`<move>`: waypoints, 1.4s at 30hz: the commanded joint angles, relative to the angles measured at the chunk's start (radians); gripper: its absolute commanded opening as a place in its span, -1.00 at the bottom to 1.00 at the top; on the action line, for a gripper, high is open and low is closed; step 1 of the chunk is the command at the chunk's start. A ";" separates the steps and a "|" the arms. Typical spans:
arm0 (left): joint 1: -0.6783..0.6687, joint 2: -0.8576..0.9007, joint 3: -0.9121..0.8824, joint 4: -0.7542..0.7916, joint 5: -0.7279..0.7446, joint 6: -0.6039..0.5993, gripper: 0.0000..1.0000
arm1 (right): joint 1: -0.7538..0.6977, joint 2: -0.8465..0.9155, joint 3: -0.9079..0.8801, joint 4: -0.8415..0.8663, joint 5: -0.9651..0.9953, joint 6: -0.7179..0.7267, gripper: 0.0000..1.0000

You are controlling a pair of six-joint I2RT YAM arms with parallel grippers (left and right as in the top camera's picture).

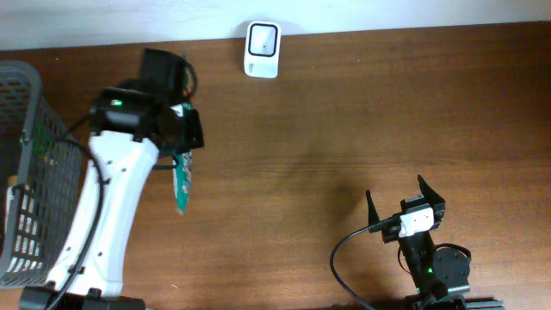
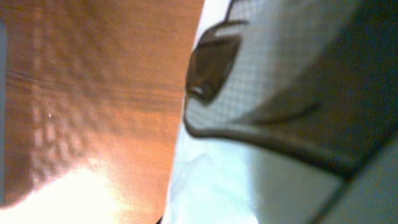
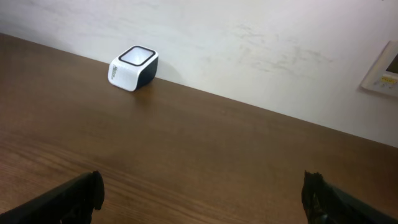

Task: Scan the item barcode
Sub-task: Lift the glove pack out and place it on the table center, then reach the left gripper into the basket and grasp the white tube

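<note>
Overhead view: lower right, R fingers spread wide, nothing betw. them. Mid-left, L fingers pinched shut on upper end of green-white packet; packet runs toward frame bottom over the brown worktop. Wire basket at left edge. Top centre, white scanner at far worktop edge, well apart from packet.
</note>
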 commanded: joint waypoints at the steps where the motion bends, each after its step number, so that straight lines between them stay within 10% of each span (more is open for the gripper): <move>1: -0.095 -0.004 -0.169 0.111 -0.185 -0.104 -1.00 | 0.008 -0.009 -0.005 -0.004 -0.009 0.011 0.97; 13: -0.223 0.257 -0.394 0.416 -0.227 -0.210 -1.00 | 0.008 -0.008 -0.005 -0.004 -0.009 0.011 0.97; 19: -0.223 0.265 -0.371 0.474 -0.109 -0.208 0.09 | 0.008 -0.008 -0.005 -0.004 -0.009 0.011 0.97; 27: -0.184 0.235 0.095 0.204 -0.075 -0.091 0.64 | 0.008 -0.008 -0.005 -0.004 -0.009 0.011 0.97; 29: -0.108 0.210 0.309 0.066 -0.074 -0.091 0.99 | 0.008 -0.008 -0.005 -0.004 -0.009 0.011 0.97; 33: 0.111 0.148 0.605 -0.126 -0.074 -0.048 0.98 | 0.008 -0.008 -0.005 -0.004 -0.009 0.011 0.97; 42: 0.822 0.107 0.655 -0.170 0.097 -0.035 0.99 | 0.008 -0.008 -0.005 -0.004 -0.009 0.011 0.97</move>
